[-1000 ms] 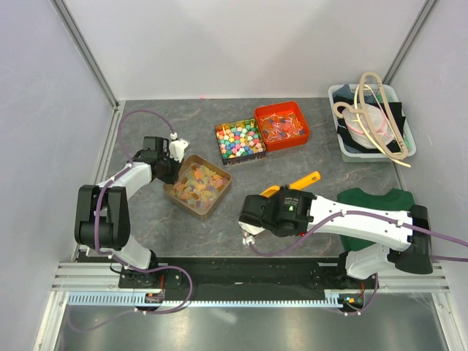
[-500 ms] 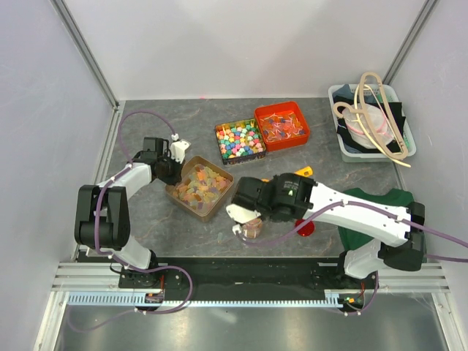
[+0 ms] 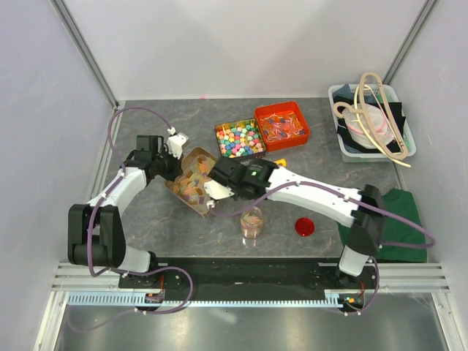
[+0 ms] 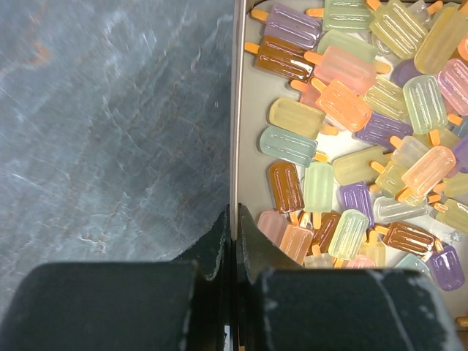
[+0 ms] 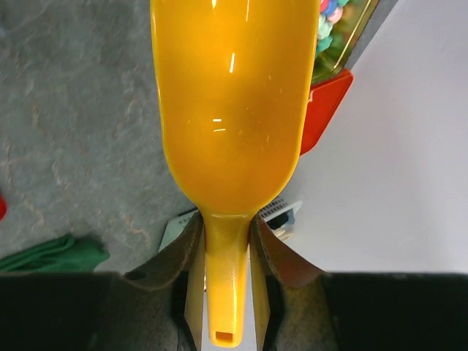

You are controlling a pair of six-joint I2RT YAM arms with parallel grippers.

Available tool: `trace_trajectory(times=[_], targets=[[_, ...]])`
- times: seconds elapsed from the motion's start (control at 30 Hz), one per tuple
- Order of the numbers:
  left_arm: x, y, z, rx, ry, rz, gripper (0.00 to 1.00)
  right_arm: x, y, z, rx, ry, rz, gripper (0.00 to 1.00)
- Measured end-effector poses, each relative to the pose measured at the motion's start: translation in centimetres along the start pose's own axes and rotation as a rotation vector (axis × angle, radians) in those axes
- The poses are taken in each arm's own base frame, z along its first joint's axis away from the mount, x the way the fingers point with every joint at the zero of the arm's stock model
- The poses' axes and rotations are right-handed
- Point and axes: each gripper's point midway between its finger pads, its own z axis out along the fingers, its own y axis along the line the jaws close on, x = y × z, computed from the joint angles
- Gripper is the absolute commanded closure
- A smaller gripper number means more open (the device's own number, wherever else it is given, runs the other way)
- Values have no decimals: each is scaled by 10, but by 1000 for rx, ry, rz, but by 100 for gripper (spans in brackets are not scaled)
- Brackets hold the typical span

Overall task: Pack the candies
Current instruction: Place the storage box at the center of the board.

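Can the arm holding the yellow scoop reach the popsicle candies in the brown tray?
Probably yes. The right gripper, shut on the yellow scoop, hangs at the edge of the brown tray, whose top is open. The left gripper only pinches the tray's wall, off the candies.

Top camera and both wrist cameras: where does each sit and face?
Top external: above and behind the arm bases, looking down on the table; both arms show.
Left wrist: on the left arm, facing down; left gripper shut on the tray wall.
Right wrist: on the right arm, facing along the yellow scoop in the right gripper.
Shared: top and left wrist both show the candies.
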Motion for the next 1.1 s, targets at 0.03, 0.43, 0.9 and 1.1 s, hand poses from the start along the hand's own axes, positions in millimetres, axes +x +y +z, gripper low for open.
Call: trace_trajectory(times=[0.03, 0.43, 0.9, 1.1], targets=[[-2, -1, -2, 0, -8, 4, 98, -4, -2, 7, 11, 9, -5, 100], [7, 4, -3, -93, 57, 58, 98, -34, -45, 50, 231, 101, -77, 100], [-7, 22, -29, -318, -33, 154, 98, -52, -39, 63, 314, 184, -238, 100], [-10, 18, -31, -310, -56, 181, 98, -63, -40, 61, 342, 206, -298, 100]])
